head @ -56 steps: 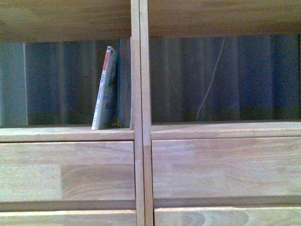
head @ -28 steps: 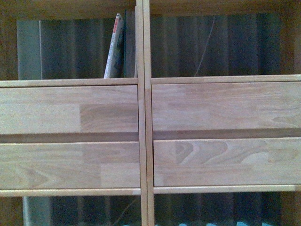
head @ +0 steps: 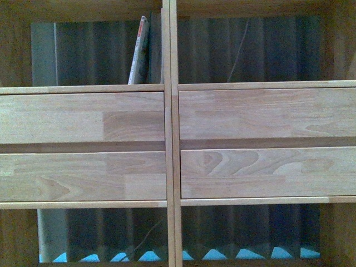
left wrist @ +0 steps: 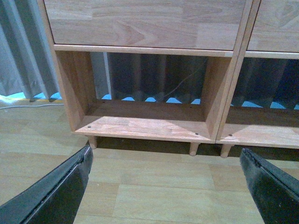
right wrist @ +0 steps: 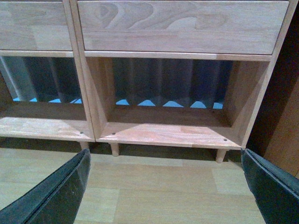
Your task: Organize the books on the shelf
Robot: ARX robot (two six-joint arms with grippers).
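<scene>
The paperback (head: 139, 51) leans against a slim dark book (head: 155, 49) in the shelf (head: 167, 139) compartment above the drawers, well above both grippers. The left gripper (left wrist: 166, 186) and right gripper (right wrist: 163, 186) hang spread and empty (facing the bottom cubbies). The books look placed, so this seems a closing or between-books step; any further straightening means raising an arm to that compartment.

- Front view: close, square-on to the shelf (head: 169, 139) and its drawer fronts (head: 83, 117).
- Both wrist views: low, looking toward twelve o'clock at bottom compartments (left wrist: 145, 116) and floor (right wrist: 154, 196), sharing the centre divider.
</scene>
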